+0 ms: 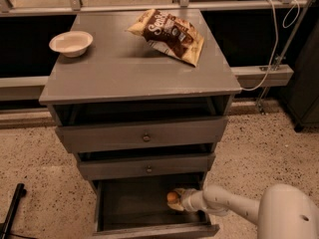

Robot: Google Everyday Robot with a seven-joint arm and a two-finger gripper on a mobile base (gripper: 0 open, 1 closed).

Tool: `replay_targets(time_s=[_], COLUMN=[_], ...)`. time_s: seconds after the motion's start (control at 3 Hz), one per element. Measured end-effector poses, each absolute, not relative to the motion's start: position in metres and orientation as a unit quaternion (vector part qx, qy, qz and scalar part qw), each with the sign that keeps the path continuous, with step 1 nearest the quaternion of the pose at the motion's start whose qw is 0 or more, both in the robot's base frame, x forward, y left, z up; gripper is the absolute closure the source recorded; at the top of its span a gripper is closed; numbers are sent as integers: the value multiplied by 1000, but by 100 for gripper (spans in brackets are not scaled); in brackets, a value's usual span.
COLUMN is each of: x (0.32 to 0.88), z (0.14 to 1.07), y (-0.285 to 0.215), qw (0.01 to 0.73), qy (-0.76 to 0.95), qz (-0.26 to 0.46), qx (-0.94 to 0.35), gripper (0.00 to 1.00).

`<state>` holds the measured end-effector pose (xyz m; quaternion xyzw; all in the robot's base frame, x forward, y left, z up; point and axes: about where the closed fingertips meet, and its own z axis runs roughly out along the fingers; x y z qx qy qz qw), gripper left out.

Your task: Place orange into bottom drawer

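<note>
The bottom drawer (124, 203) of the grey wooden cabinet is pulled open and shows its dark grey inside. My gripper (175, 199) reaches in over the drawer's right side and is opening around the orange (172, 197), a small round orange fruit low inside the drawer near its right wall. The white arm (224, 204) runs from the gripper to the lower right of the view.
On the cabinet top (119, 68) stand a white bowl (71, 43) at the back left and a chip bag (169, 34) at the back right. The two upper drawers (144, 136) are slightly ajar. A black pole (11, 213) lies on the floor at the left.
</note>
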<state>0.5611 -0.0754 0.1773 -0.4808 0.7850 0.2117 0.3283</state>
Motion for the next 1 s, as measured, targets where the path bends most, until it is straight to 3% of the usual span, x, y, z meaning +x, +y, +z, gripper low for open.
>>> replay_targets(time_s=[0.67,1.0], x=[561,561], z=[177,177], y=[-75,-75], qw=[328,328], qy=[785,785], qz=[212,212], qx=[-481,-481], gripper=[11,0])
